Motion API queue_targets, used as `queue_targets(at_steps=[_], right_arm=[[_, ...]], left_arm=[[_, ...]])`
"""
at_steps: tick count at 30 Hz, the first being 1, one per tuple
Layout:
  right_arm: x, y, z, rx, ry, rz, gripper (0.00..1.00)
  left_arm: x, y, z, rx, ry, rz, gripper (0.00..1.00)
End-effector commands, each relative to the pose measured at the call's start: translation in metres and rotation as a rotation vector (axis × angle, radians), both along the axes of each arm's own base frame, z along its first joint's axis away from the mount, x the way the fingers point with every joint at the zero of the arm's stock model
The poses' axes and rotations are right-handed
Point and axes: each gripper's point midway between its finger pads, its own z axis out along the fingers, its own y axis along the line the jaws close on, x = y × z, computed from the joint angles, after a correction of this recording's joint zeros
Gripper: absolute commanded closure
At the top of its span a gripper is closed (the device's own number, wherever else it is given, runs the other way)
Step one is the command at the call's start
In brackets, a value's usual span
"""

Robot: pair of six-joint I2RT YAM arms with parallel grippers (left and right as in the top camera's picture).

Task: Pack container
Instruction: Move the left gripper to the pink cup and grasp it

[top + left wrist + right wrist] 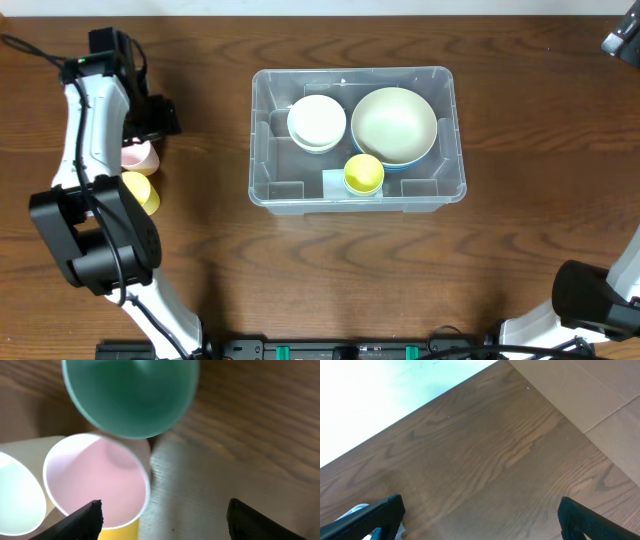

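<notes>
The container is thin moulded plastic, so it is probably light and a little springy, with smooth walls likely to slip under a pinch. The stiffened rim on a long side looks like the safest place to take hold. It should not need lifting, since things only have to be dropped in from above.

It is a clear rectangular bin with rounded corners, inner ribs and a pale label, and it sits at the middle of the surface. Inside are a large cream bowl, a white stack of dishes and a yellow cup.

Well to the container's left, the left end effector hangs spread above a pink cup next to a green cup. The right end effector is spread wide over bare wood, holding nothing.
</notes>
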Motion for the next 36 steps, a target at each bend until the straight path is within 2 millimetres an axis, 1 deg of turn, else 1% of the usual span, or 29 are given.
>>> queue_targets(at_steps=[1, 4, 7, 11, 12, 15, 17, 18, 22, 23, 28, 31, 34, 36], right_arm=[[-0.002, -0.004, 0.001, 0.002, -0.006, -0.026, 0.01], [-0.002, -0.004, 0.001, 0.002, -0.006, -0.026, 0.01], [-0.002, -0.004, 0.001, 0.002, -0.006, -0.026, 0.01], [-0.002, -0.004, 0.001, 0.002, -0.006, -0.026, 0.01], [-0.002, -0.004, 0.001, 0.002, -0.006, -0.025, 0.01], [-0.002, -0.004, 0.001, 0.002, -0.006, -0.026, 0.01], [-0.002, -0.004, 0.001, 0.002, -0.006, -0.026, 0.01], [-0.002, -0.004, 0.001, 0.002, -0.006, -0.025, 0.01], [-0.002, -0.004, 0.001, 0.002, -0.006, -0.025, 0.01], [-0.002, -0.004, 0.001, 0.002, -0.006, -0.025, 0.01], [-0.002, -0.004, 0.001, 0.002, -0.006, -0.026, 0.01], [-0.002, -0.004, 0.001, 0.002, -0.006, -0.026, 0.01], [-0.002, -0.004, 0.001, 0.002, -0.006, -0.025, 0.01], [-0.002, -0.004, 0.001, 0.002, -0.006, -0.026, 0.01]], left_arm=[[-0.009, 0.005, -0.014, 0.003, 0.052, -0.011, 0.21], [-0.011, 0.004, -0.02, -0.001, 0.064, -0.012, 0.23], [-0.013, 0.004, -0.026, -0.005, 0.081, -0.012, 0.28], [-0.014, 0.004, -0.037, -0.011, 0.104, -0.012, 0.29], [-0.015, 0.003, -0.04, -0.013, 0.112, -0.012, 0.33], [-0.016, 0.003, -0.052, -0.02, 0.14, -0.012, 0.37], [-0.017, 0.003, -0.057, -0.024, 0.154, -0.012, 0.45], [-0.018, 0.003, -0.059, -0.025, 0.159, -0.012, 0.53], [-0.017, 0.003, -0.059, -0.026, 0.157, -0.011, 0.92], [-0.017, 0.001, -0.059, -0.031, 0.156, -0.008, 0.94], [-0.015, -0.014, -0.058, -0.062, 0.157, -0.031, 0.94], [-0.011, -0.029, -0.052, -0.059, 0.157, -0.063, 0.94], [-0.005, -0.054, -0.04, -0.051, 0.134, -0.121, 0.94], [0.001, -0.076, -0.025, -0.041, 0.098, -0.179, 0.94]])
